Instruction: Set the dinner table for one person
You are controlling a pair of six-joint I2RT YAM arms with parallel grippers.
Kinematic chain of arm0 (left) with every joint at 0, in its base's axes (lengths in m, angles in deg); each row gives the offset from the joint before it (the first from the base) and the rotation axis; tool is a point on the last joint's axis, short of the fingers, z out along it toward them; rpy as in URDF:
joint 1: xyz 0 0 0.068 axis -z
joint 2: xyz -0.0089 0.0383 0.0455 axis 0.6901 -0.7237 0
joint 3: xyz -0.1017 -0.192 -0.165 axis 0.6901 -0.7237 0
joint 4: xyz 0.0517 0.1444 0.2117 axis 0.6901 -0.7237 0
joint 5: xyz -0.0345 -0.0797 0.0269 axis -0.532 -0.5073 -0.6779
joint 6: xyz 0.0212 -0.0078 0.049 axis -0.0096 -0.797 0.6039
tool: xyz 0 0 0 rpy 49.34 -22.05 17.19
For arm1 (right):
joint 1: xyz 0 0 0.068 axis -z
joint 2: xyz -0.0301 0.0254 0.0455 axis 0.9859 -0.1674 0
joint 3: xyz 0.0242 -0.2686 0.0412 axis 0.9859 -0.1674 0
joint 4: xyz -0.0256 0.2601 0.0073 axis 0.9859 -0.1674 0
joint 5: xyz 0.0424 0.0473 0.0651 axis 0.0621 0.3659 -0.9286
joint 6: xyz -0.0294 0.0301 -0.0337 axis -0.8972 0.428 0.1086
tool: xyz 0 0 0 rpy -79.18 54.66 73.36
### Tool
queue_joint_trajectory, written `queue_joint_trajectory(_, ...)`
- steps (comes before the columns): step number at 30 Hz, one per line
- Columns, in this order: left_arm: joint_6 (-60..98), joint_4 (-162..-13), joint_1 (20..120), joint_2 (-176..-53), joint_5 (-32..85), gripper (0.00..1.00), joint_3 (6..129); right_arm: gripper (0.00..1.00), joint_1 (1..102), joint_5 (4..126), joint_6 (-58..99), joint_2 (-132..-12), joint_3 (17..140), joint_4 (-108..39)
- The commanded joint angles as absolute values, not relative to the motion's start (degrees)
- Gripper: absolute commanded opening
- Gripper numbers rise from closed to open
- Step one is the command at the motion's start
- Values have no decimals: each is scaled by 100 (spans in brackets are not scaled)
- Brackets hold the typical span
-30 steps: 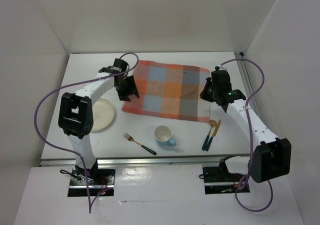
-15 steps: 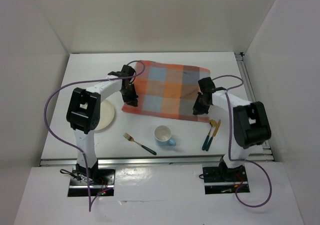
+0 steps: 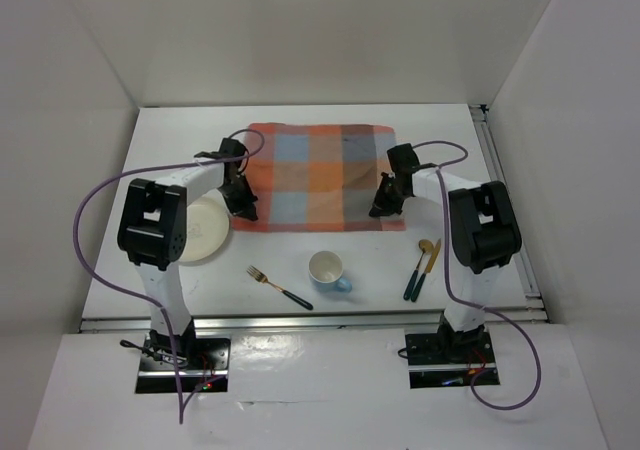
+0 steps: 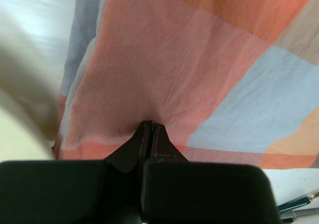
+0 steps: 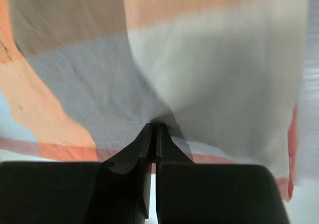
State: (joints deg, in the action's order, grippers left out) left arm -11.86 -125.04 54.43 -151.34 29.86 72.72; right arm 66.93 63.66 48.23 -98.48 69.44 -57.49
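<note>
The left gripper (image 4: 151,129) has its jaws pressed together on a thin pinch of the checked cloth (image 3: 315,170), just inside the near hem at the left corner. The right gripper (image 5: 154,127) is closed the same way on the near hem toward the right corner. Between them the cloth lies spread over the far middle of the dinner table (image 3: 370,270), the white top that carries everything here.

Both bites look shallow to me, only a fold of fabric at the fingertips. If one arm pulls harder or sooner than the other, I'd expect that corner to slip free, and the cloth would skew or bunch.

The left gripper also sits close to the far right rim of the plate (image 3: 203,235), so a sideways drift could nudge it. The mug (image 3: 327,269) stands near of the hem, with the fork (image 3: 280,288) to its left and the spoon (image 3: 425,246) and knife (image 3: 434,253) to its right. Dragging the cloth nearer could push the mug over.
</note>
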Motion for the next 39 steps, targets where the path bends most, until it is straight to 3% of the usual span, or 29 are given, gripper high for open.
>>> queue_joint_trajectory(1,-1106,-12943,5304,-15004,3748,0,6998,5,6517,6322,4673,-10141,6782,-5622)
queue_joint_trajectory(20,-1000,-12768,5120,-14353,3406,0,5918,5,6164,6990,4953,-9060,5465,-5965)
queue_joint_trajectory(33,-1176,-12759,5419,-13879,3590,0,5591,6,6164,7175,5024,-8798,5472,-6088)
queue_joint_trajectory(39,-983,-13408,5533,-13598,3722,17,6434,10,6164,7069,4700,-8174,6183,-6500)
